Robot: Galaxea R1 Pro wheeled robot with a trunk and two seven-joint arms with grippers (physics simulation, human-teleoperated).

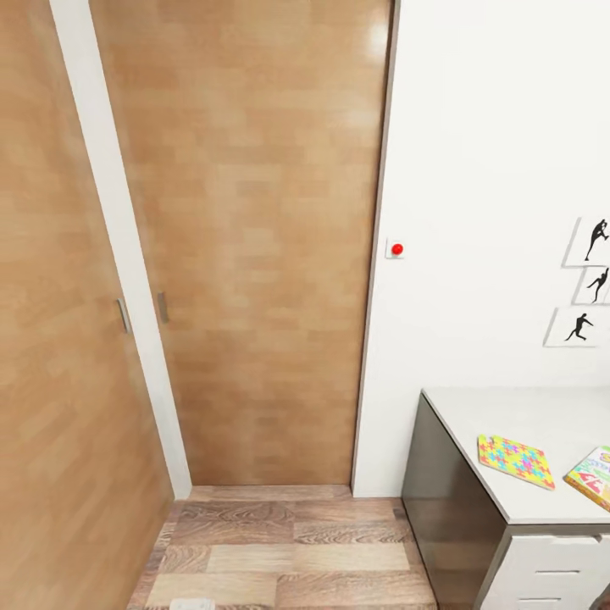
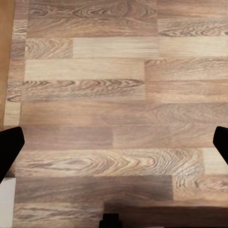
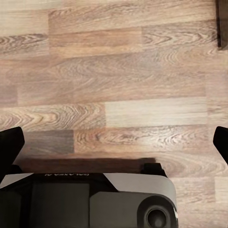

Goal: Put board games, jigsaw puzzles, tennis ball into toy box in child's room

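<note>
**Entry: in the child's room, facing the wardrobe corner, nothing in hand**

We face a wood-panelled sliding door (image 1: 254, 246) and the white wall (image 1: 483, 169) to its right, which carries a small red button (image 1: 396, 249) and the baseball-player posters (image 1: 589, 284). The tabletop (image 1: 525, 424) enters at the near right. One jigsaw puzzle (image 1: 515, 461) lies flat on it close to its left end, and just to the right of it, apart, the corner of a printed board game (image 1: 595, 476) is cut by the frame edge (lettering too clipped to read).

Left end effector (image 2: 114, 142): fingers spread wide, bare wood floor (image 2: 114, 95) between them, holding nothing. Right end effector (image 3: 114, 142): likewise spread and empty, over the floor, with part of the robot's own base (image 3: 90, 199) below it. We judge both arms hang low and tucked because the base is travelling, which keeps them clear of the furniture.

Toy box, tennis ball and bed lie beyond what we can see here.

Judgement: the task looks barely begun. The next move likely calls for turning right to bring the tabletop square in front.
</note>
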